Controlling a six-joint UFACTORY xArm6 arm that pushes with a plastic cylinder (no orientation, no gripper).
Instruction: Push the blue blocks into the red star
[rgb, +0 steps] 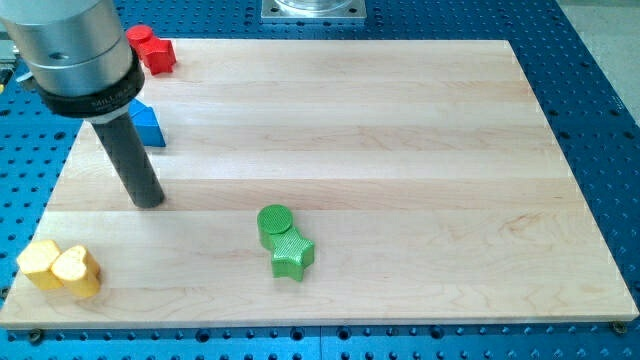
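A red block, star shape only partly visible, sits at the board's top left corner, part hidden by the arm's body. One blue block lies below it near the left edge, its left part hidden behind the rod; its shape is unclear. A second blue block is partly in sight at the upper left of the first. My tip rests on the board just below the blue block, with a small gap.
A green cylinder touches a green star at the bottom centre. Two yellow blocks, one heart-shaped, sit at the bottom left corner. The wooden board lies on a blue perforated table.
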